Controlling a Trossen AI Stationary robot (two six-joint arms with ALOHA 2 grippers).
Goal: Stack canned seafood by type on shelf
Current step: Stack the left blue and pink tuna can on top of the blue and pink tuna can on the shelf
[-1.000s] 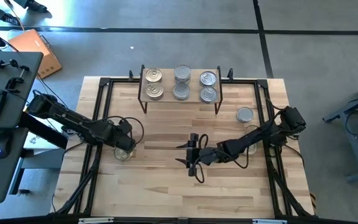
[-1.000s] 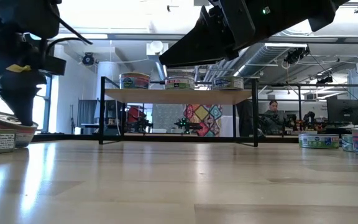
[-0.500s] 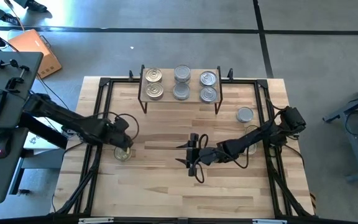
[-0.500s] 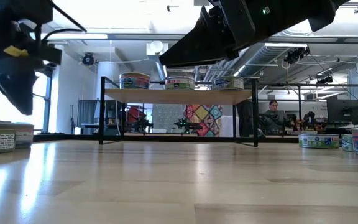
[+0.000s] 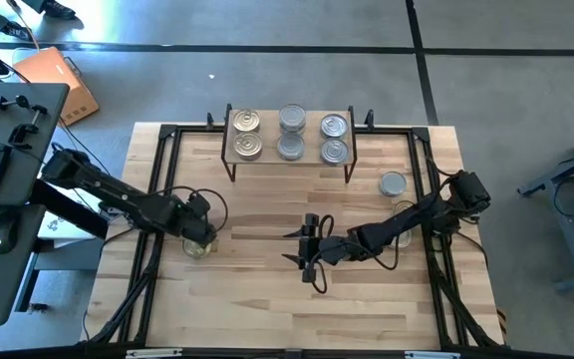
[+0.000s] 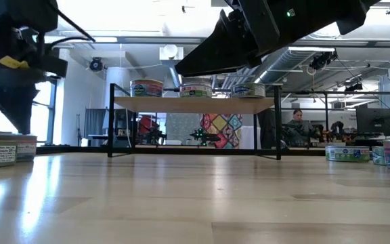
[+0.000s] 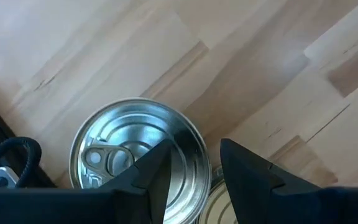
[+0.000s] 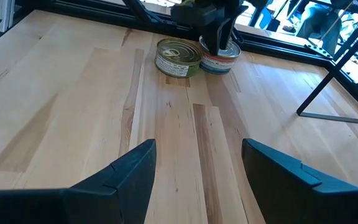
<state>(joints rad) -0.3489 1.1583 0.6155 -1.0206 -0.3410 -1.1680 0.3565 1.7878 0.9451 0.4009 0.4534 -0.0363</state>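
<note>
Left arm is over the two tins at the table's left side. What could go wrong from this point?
1. The two tins sit touching, and the left gripper hangs open right above them; coming down, a finger could land on the neighbour's lid or shove it aside.
2. The shelf already carries six tins in three columns, so adding another on top could knock one off.
3. The right gripper waits open mid-table, close to the left arm's likely path to the shelf.
</note>
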